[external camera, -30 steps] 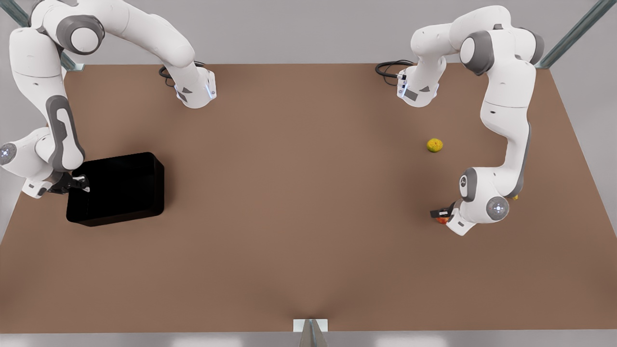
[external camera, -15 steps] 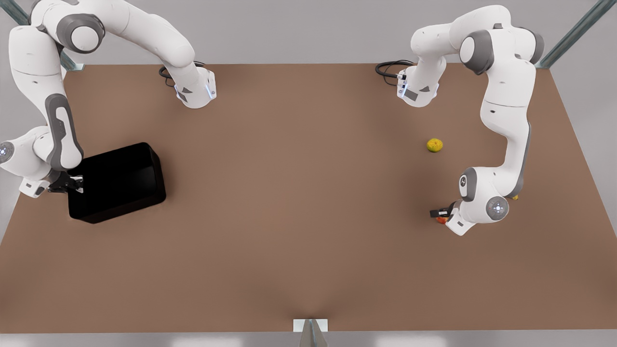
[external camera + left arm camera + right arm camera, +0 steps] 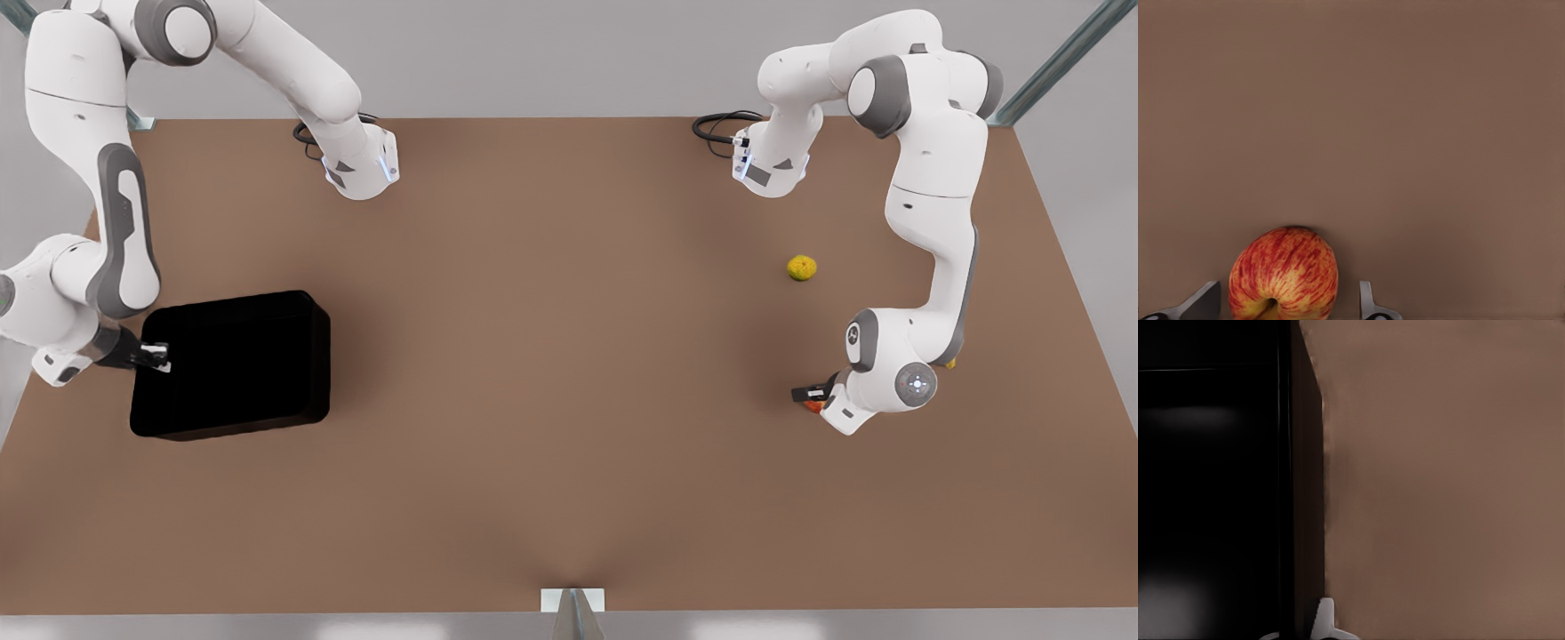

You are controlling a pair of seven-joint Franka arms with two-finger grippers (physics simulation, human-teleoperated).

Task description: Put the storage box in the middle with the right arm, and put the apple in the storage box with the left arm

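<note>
Box (image 3: 233,364) sits at the left of the front view, glossy black, low-walled, its near wall slightly lower in the frame than the far one. The right gripper (image 3: 156,356) is at its left wall, closed over the rim: in the right wrist view one pale fingertip (image 3: 1325,618) shows outside the box wall (image 3: 1301,487), with the dark interior on the other side. Whether the box rests on the table (image 3: 569,373) or hangs just above it cannot be told (its shadow falls to the right of it).

Apple (image 3: 814,406), red with yellowish streaks, lies at the lower right of the front view, mostly hidden under the left arm's wrist. The left gripper (image 3: 811,396) is at it. In the left wrist view the apple (image 3: 1283,273) stands between two grey fingertips (image 3: 1367,300), with brown table showing on either side of the fruit, so the jaws are spread wider than the apple and not touching it.

A bumpy yellow-green fruit (image 3: 802,268) lies apart, up-frame from the apple, on bare table.
</note>
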